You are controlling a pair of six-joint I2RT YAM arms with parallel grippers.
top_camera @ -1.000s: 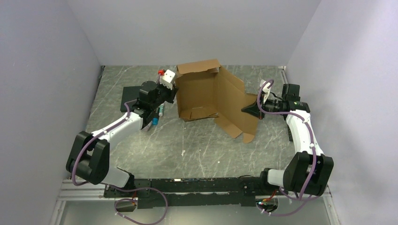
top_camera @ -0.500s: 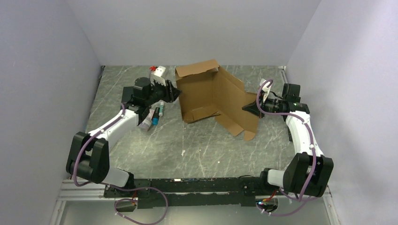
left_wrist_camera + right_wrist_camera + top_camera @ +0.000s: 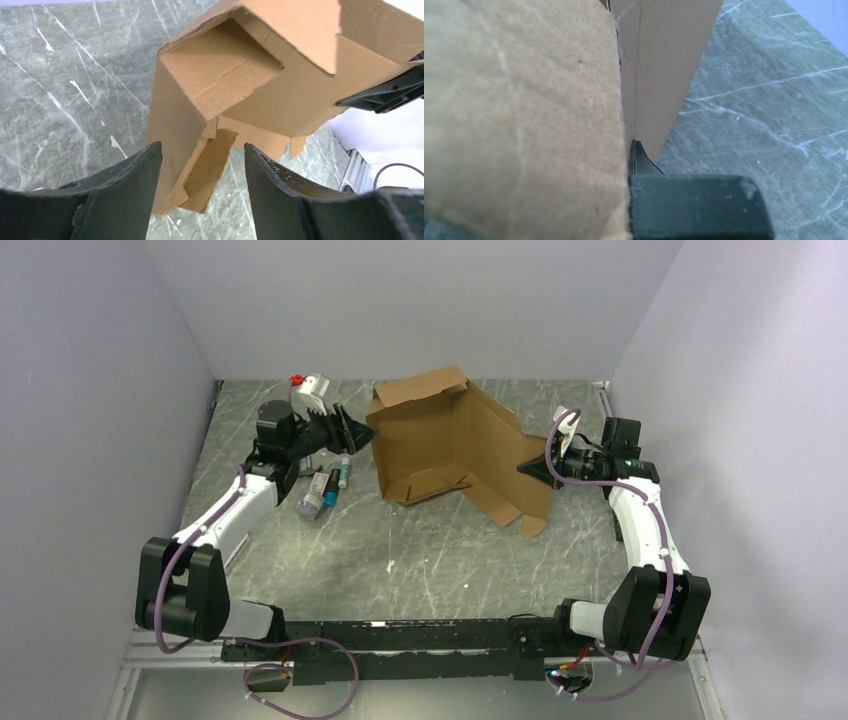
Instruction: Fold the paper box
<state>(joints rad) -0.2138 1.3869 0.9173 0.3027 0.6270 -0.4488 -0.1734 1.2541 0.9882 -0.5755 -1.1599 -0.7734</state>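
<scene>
Since the earlier frame the left pincer (image 3: 358,432) has backed off the paper box (image 3: 450,440) toward the upper left of the top view and spread its jaws. They now stand apart and hold nothing. In its own wrist view the two black fingers (image 3: 125,190) frame the box's left wall (image 3: 172,150) from a short way off.

The right pincer (image 3: 528,471) is shut at the edge of the splayed right-hand panel. It looks clamped on that cardboard, though the sheet (image 3: 524,125) fills its wrist view and hides the pinch line beside the dark finger (image 3: 698,212). That grip probably props the half-formed shell upright while the other arm lines up for a fresh hold.

The box stands on the worktop (image 3: 430,560) at upper centre. Its back panel and left wall are raised and a top flap leans inward. The right panel is flung open toward the lower right and ends in a small tab.

It is plain brown corrugated board, matte, with crisp die-cut notches and scored creases. It looks stiff enough to stand, yet light enough to swing about the single pinch. The worktop is grey and marbled with pale veins. Small bottles and tubes (image 3: 322,492) lie just left of the box, below the left pincer.
</scene>
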